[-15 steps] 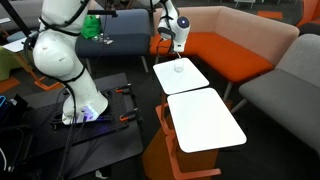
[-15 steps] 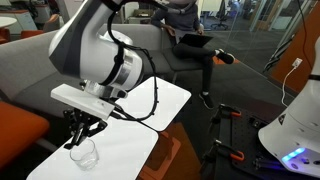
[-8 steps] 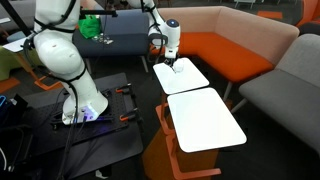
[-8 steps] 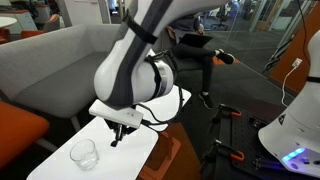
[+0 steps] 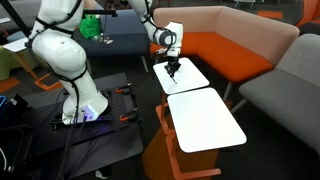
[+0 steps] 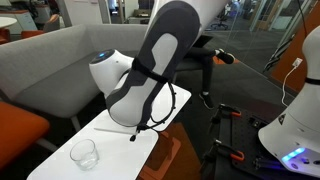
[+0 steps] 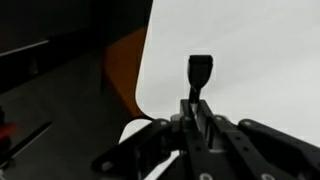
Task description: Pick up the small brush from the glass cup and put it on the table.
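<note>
The small brush point(image 7: 198, 72) is gripped between the closed fingers of the gripper point(image 7: 196, 108), seemingly just above the table point(image 6: 120, 155); the glass cup point(image 6: 84, 153) is seen standing apart on it.

one glass cup point(image 6: 84, 153), one small brush point(image 7: 198, 76), two white tabletops point(image 5: 193, 76) point(image 5: 205, 118)

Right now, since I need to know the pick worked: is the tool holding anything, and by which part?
The tool is shut on the small brush, gripping its thin stem; the wider dark end sticks out free over the table.
</note>
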Action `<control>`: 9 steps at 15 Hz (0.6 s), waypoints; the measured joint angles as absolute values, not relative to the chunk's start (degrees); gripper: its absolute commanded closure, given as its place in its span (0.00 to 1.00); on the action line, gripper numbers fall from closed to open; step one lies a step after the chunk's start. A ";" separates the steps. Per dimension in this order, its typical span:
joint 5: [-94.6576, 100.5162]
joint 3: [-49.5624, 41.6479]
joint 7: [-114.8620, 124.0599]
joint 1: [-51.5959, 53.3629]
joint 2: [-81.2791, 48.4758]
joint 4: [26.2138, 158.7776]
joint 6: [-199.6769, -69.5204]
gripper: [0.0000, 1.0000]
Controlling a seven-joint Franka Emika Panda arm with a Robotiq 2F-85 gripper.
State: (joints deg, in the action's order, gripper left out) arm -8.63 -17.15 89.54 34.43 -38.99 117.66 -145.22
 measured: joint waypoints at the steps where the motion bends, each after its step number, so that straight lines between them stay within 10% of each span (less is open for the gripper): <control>1: -7.58 -16.09 89.95 33.42 -40.15 115.34 -142.24 0.97; 5: -6.71 -11.15 90.33 28.33 -44.71 108.49 -138.20 0.97; 7: -6.71 -9.65 90.66 26.63 -46.57 106.70 -138.21 0.62; 9: -6.71 -8.54 91.85 25.94 -48.14 105.59 -138.26 0.47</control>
